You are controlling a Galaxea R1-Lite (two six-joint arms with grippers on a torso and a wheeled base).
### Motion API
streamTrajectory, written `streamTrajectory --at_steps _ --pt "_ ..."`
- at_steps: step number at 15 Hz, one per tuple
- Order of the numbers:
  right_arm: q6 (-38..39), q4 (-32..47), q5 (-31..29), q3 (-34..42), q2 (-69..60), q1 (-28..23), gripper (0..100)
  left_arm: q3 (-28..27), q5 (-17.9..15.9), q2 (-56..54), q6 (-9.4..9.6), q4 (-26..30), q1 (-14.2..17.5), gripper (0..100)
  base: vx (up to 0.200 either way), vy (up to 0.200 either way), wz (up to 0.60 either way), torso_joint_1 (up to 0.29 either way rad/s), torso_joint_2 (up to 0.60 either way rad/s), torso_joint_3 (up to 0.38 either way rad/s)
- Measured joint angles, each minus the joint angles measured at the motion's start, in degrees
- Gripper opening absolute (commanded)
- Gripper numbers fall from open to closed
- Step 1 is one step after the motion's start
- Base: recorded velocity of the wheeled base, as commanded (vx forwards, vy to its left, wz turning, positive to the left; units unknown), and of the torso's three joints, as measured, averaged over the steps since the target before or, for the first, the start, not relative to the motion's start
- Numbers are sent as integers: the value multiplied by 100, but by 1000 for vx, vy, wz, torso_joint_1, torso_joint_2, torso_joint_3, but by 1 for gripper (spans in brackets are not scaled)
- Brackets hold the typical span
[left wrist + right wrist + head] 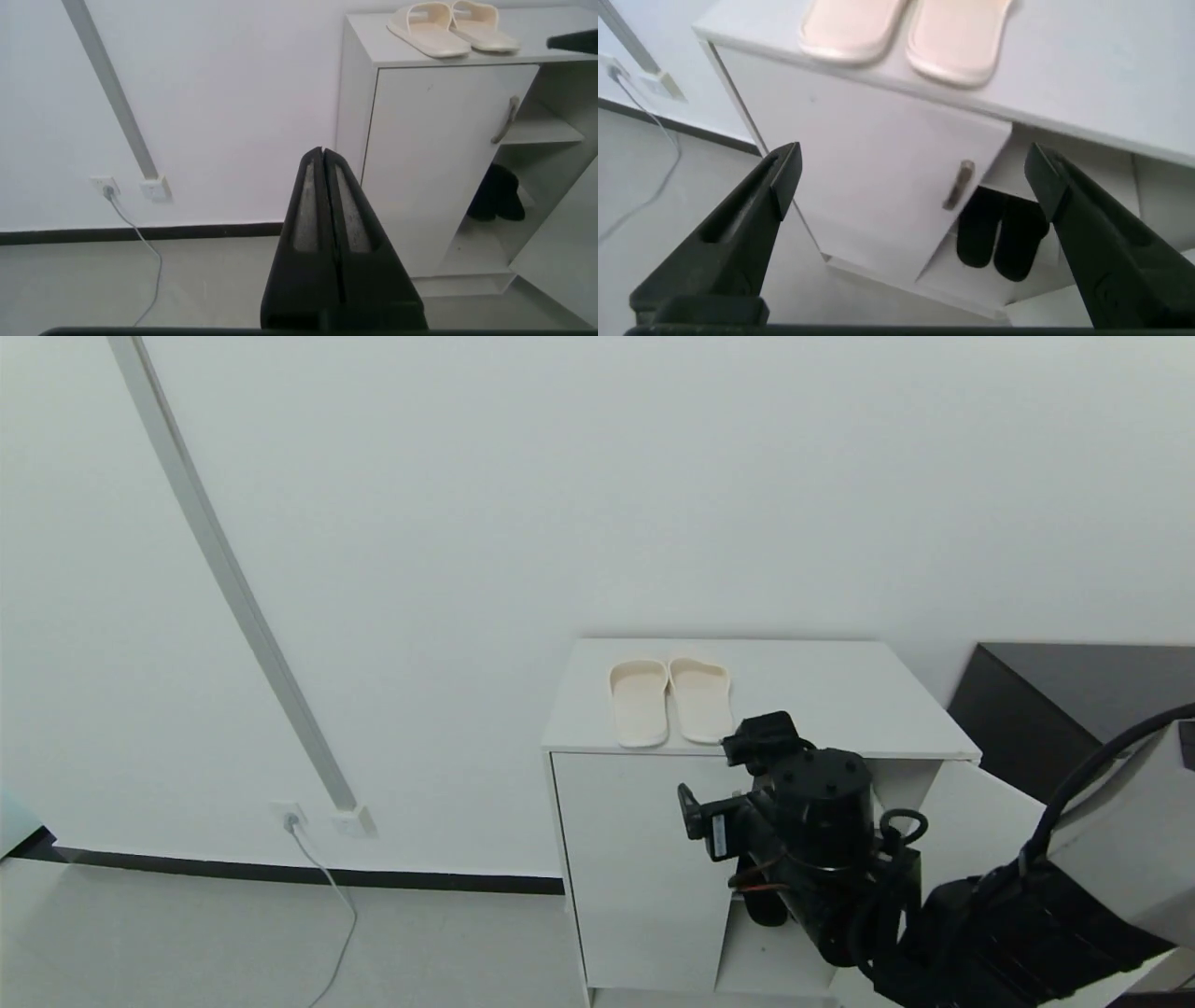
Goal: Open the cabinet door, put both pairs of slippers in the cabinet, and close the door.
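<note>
**Head view.** One plain white cabinet [840,691] stands against the white wall. A dark grey block of furniture [1074,700] sits just beside it on the right, and bare floor opens out to its left. One pair of smooth cream slippers [670,700], two in all, lies side by side on the left half of the cabinet top, with the near ends reaching the front edge. The right half of the top is bare. The cabinet has two doors: the left door [644,868] is shut and the right door [980,821] is swung outward. The right arm [822,821] hangs in front of the open compartment. Low on the wall are two white sockets [289,817]. A grey cable [336,896] trails from one of them to the floor.

**Left wrist view.** The left gripper [323,215] is out over open floor, well apart from the cabinet. Its two black fingers are pressed flat together with nothing between them. One slim metal handle [509,119] shows on the free edge of the shut door. Inside the open side there is one shelf [547,131]. Beneath the shelf, one pair of black slippers [500,191] sits on the cabinet floor.

**Right wrist view.** The right gripper [913,159] faces the cabinet front, near the handle. Its two fingers are spread wide and hold nothing. The cream pair lies on the top, touching at the inner edges. The black pair sits side by side in the open compartment, just beside the shut door's edge.
</note>
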Motion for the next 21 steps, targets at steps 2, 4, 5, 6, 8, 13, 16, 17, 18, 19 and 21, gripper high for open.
streamTrajectory --at_steps 2,4,5,6,8,13,16,17,18,19,21 --pt "374 992 4 -789 -2 15 100 0 0 0 -2 2 -2 0 0 0 0 33 -69 -31" --pt "862 2087 11 -1581 9 26 100 0 0 0 2 2 -2 0 0 0 0 0 0 0" --pt "1115 2530 15 -1893 35 32 100 0 0 0 0 2 -5 0 0 0 0 0 0 0" --pt "1192 2620 17 -2059 72 39 100 0 0 0 0 2 -5 0 0 0 0 0 0 0" --pt "1207 2639 15 -2186 144 43 100 0 0 0 0 2 -2 0 200 0 0 5 0 -2" --pt "1218 2621 2 -2232 312 80 100 0 0 0 2 0 -2 0 200 0 0 0 -3 4" --pt "1215 2573 -11 -2238 441 67 100 0 2 0 2 0 -5 0 200 0 0 9 2 1" --pt "1215 2558 -22 -2241 479 84 100 0 -1 0 2 2 0 0 200 0 0 2 7 2" --pt "1215 2544 -24 -2247 505 80 100 0 0 0 2 0 -2 0 200 0 0 -2 2 2" --pt "1214 2544 -24 -2247 546 78 100 0 5 0 0 6 -7 0 200 0 0 2 7 2" --pt "1214 2489 -22 -2260 658 72 100 0 0 0 -2 6 0 0 100 0 0 1 4 6"
